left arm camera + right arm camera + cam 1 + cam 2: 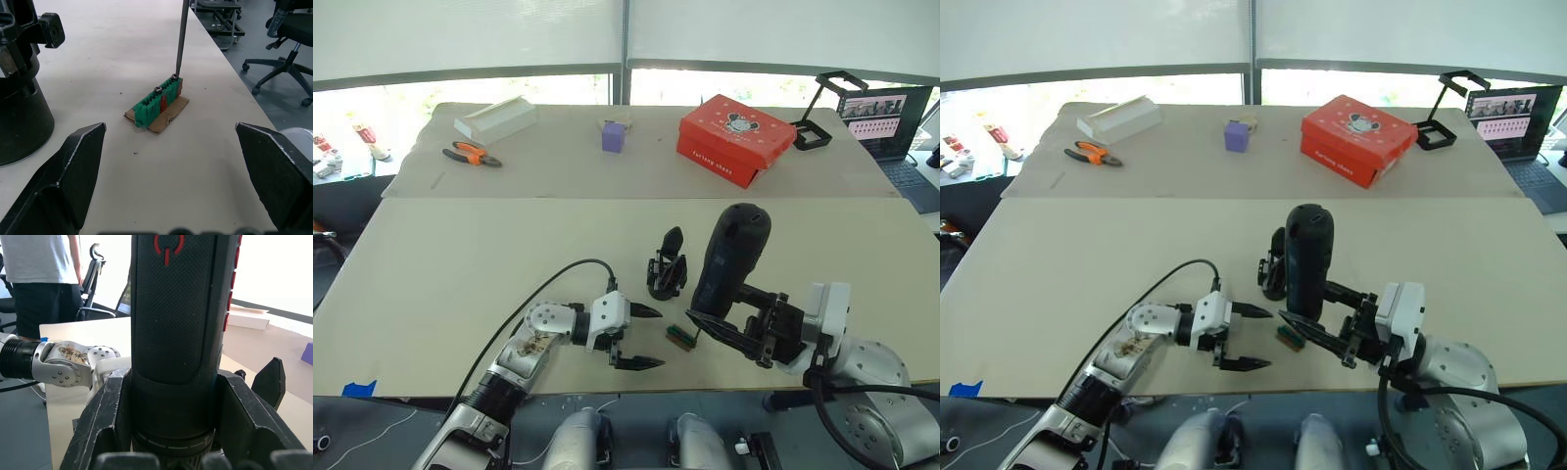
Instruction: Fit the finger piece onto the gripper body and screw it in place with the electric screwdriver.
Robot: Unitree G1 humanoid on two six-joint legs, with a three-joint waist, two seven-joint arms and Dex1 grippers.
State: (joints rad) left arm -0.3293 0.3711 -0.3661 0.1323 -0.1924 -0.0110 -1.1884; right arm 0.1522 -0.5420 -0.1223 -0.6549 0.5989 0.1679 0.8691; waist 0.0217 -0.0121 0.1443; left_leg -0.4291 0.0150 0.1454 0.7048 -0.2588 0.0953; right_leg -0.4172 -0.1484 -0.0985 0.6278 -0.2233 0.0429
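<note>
My right gripper [729,333] clasps the electric screwdriver [728,257] upright near the bench's front edge, its bit on the green screw block [157,101]. Left gripper [641,337] hangs released beside it. I judge I'm picking up a screw; next, carry it to the gripper body [667,264] just behind.

Silver-and-white arms, black pointed fingers.
The left gripper [643,337] has a white housing, a screw-studded silver wrist joint and a looping black cable.
</note>
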